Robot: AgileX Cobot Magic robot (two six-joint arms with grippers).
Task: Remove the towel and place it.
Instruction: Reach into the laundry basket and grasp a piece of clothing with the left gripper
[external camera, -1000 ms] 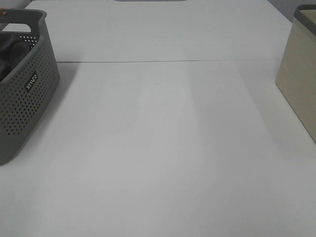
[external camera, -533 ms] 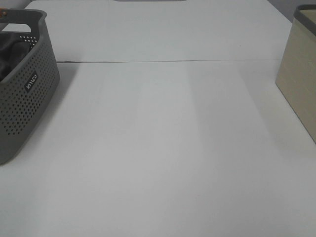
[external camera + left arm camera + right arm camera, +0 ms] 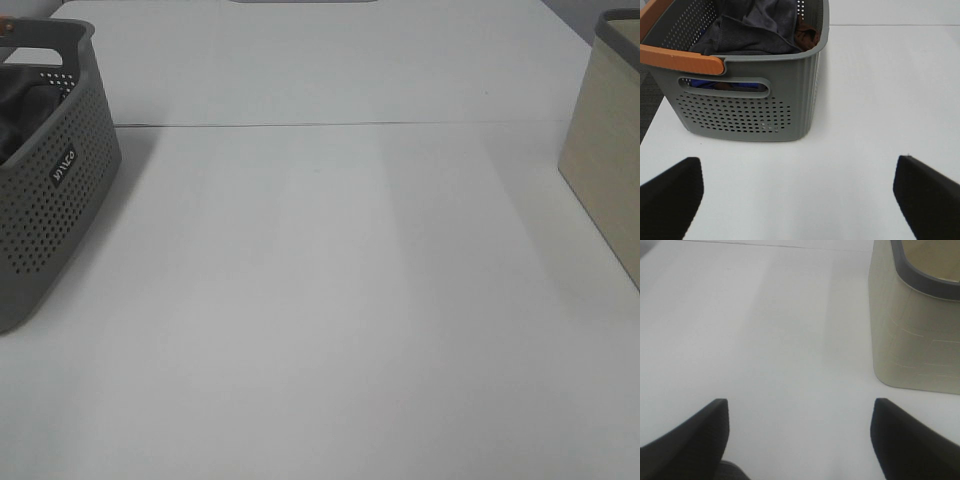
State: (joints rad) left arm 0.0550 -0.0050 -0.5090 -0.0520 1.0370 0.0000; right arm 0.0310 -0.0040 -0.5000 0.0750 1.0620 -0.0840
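The dark charcoal-grey towel [image 3: 757,25] lies bunched inside the grey perforated basket [image 3: 747,112]; a dark fold of it shows in the exterior view [image 3: 22,105] inside the basket [image 3: 50,210] at the table's left edge. My left gripper [image 3: 797,200] is open and empty, above the white table just short of the basket's handle end. My right gripper [image 3: 800,440] is open and empty over bare table near the beige bin [image 3: 915,330]. Neither gripper shows in the exterior view.
The basket has an orange handle [image 3: 680,59]; a blue cloth [image 3: 715,85] shows through its hand slot and a brown item [image 3: 807,35] lies beside the towel. The beige bin [image 3: 610,140] with a dark rim stands at the table's right edge. A seam [image 3: 350,124] crosses the table.
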